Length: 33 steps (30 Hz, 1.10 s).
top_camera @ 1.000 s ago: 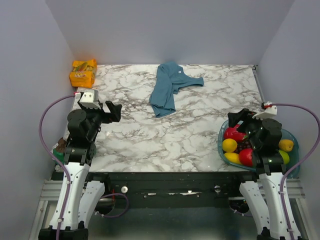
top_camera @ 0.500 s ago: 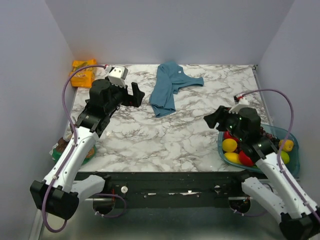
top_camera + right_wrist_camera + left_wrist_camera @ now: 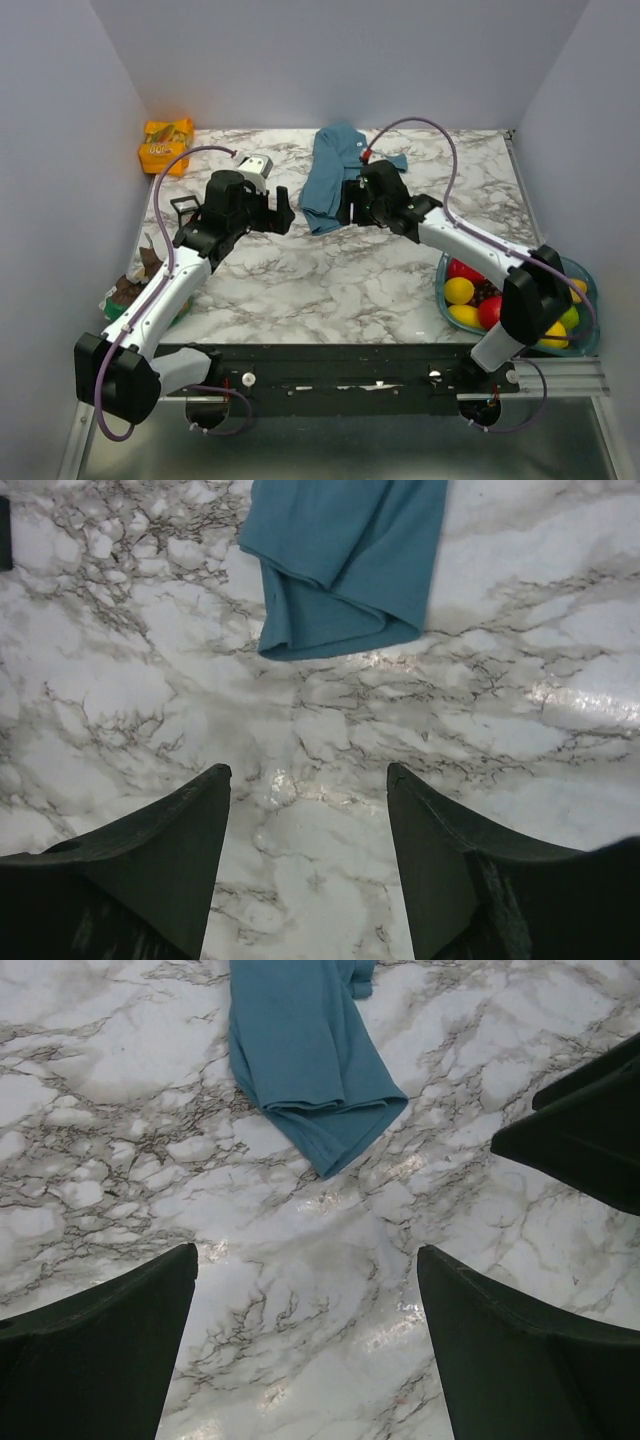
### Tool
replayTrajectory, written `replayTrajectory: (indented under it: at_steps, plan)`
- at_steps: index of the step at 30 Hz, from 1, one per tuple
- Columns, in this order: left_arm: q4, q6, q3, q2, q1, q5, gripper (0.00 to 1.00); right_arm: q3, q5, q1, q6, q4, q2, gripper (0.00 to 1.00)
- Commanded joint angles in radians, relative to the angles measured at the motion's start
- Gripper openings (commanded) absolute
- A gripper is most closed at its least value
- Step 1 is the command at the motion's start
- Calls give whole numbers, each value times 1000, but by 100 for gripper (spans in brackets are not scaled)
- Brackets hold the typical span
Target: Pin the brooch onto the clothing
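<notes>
The clothing [image 3: 328, 172], a teal-blue top, lies bunched on the marble table [image 3: 330, 280] at the back centre. Its folded near end shows in the left wrist view [image 3: 305, 1060] and the right wrist view [image 3: 350, 560]. My left gripper [image 3: 281, 213] hangs open just left of that end, with only bare marble between its fingers [image 3: 307, 1255]. My right gripper [image 3: 349, 208] stands open just right of the same end, over bare marble [image 3: 308, 770]. Its dark fingers [image 3: 590, 1130] show at the right of the left wrist view. The brooch shows as a small white spot on the far part of the clothing.
An orange snack pack [image 3: 165, 146] sits at the back left corner. A small black-framed box [image 3: 183, 208] lies left of my left arm. A blue bowl [image 3: 592, 300] of fruit stands at the front right edge. Dark packets [image 3: 130, 290] lie at the front left edge.
Both arms have swung out from near their bases to the near end of the clothing. The right gripper has left the fruit bowl and crossed to the table's middle.
</notes>
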Motion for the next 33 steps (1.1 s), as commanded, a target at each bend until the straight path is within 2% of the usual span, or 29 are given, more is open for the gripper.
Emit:
replayTrajectory:
  at_steps: [1,7,16,23,31,33]
  plan:
    - [-14,-4,30,-13,28,-54,99,218,97,25,-69,-63,157,72]
    - [60,-127,-5,-27,262,113,99,534,100,40,-115,-201,425,71]
    - [65,-138,-7,-45,317,121,99,1048,124,77,-123,-467,791,71]
    - [92,-175,-13,-36,346,203,99,1102,109,87,-89,-492,892,70]
    - [103,-188,-18,-32,356,231,99,1124,149,87,-86,-521,952,71]
    - [106,-192,-18,-30,356,237,99,1128,146,87,-86,-528,962,67]
